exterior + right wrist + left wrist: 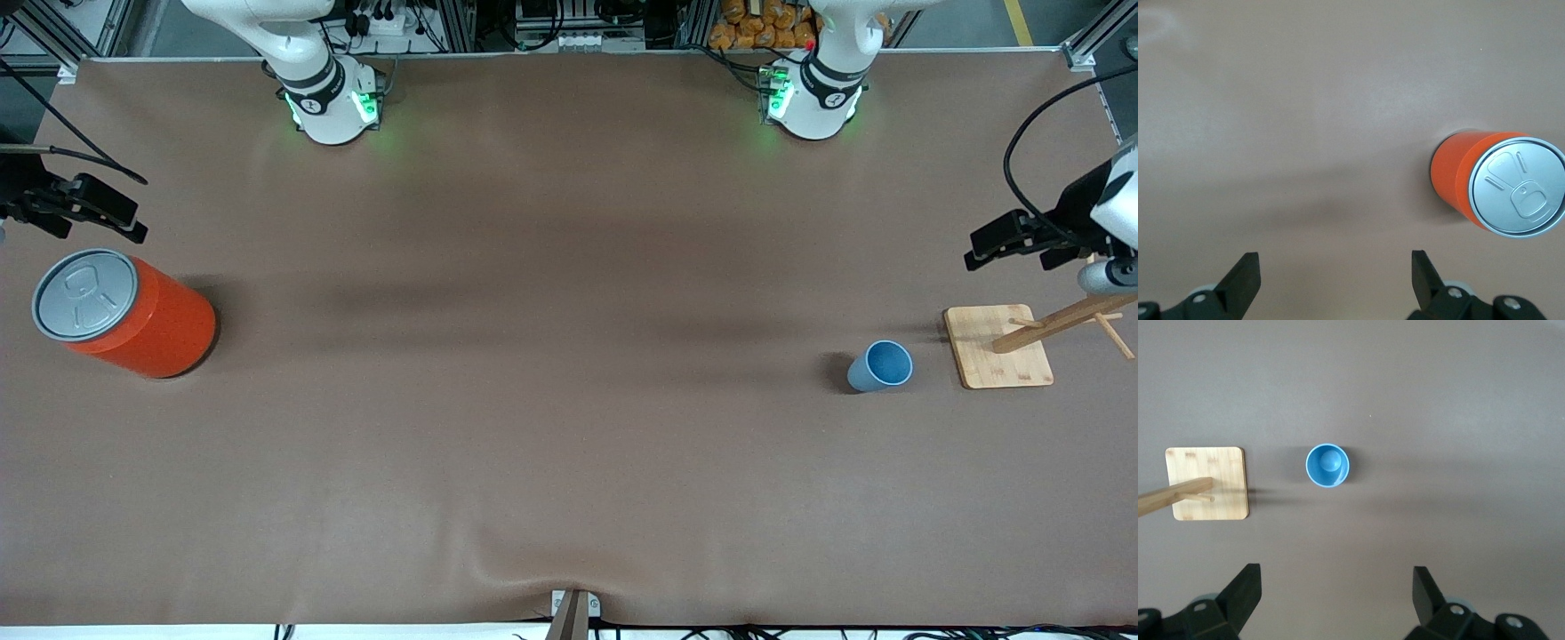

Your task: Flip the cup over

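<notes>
The small light blue cup (pixel 880 366) stands upright on the brown table, mouth up, toward the left arm's end. It also shows in the left wrist view (pixel 1327 465), with its deeper blue inside visible. My left gripper (pixel 971 252) is open and empty, up in the air over the table's end beside the wooden stand, apart from the cup; its open fingers show in its wrist view (pixel 1337 587). My right gripper (pixel 138 224) is open and empty over the right arm's end of the table, by the orange can; it also shows in its wrist view (pixel 1335 267).
A wooden peg stand on a square base (pixel 997 347) sits beside the cup, closer to the table's end; it shows in the left wrist view (pixel 1207 483). A big orange can (pixel 133 311) with a grey pull-tab lid stands at the right arm's end (pixel 1498 183).
</notes>
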Motion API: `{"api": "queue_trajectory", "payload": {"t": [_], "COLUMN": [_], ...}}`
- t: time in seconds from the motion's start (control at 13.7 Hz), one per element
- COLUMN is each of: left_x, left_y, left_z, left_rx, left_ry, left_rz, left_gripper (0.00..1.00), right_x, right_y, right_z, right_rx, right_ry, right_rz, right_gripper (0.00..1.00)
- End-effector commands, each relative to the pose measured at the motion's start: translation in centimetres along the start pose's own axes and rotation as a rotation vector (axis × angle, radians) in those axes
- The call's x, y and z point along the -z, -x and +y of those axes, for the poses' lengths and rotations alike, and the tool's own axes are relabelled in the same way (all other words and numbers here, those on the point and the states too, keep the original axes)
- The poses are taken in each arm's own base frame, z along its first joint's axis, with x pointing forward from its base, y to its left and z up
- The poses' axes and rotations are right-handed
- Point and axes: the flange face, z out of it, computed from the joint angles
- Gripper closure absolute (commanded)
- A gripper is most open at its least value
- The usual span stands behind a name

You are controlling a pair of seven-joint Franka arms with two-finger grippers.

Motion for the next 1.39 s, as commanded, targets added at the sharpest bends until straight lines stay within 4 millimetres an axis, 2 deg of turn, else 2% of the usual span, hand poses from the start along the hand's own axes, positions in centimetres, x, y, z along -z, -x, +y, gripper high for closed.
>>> {"api": "queue_trajectory", "payload": {"t": [0.0,0.29,0.44,0.8,1.31], "left_x": [1.8,2.4,2.6,4.2,5.3], "left_y": [1.8,3.8,3.8,3.2,3.4], "left_z": [0.4,2.0,2.1,0.9,0.1], "left_rx": [-0.010,-0.042,-0.045,-0.026,-0.006], "left_ry": [-0.031,-0.075,-0.078,-0.074,-0.073], "left_rz": [-0.002,0.010,0.016,0.045,0.054], "left_gripper": [0.00,0.00,0.00,0.00,0.00], "right_x": [0.5,0.4,0.4,0.5,0.4], "right_y": [-0.2,-0.2,0.0,0.2,0.1], "right_z": [0.2,0.1,0.3,0.2,0.4], "right_rx": [0.005,0.008,0.008,0.013,0.006], "right_ry": [-0.013,-0.013,-0.011,-0.004,-0.005], "right_rz": [-0.004,-0.006,-0.012,-0.022,-0.023], "right_gripper": [0.00,0.00,0.00,0.00,0.00]}}
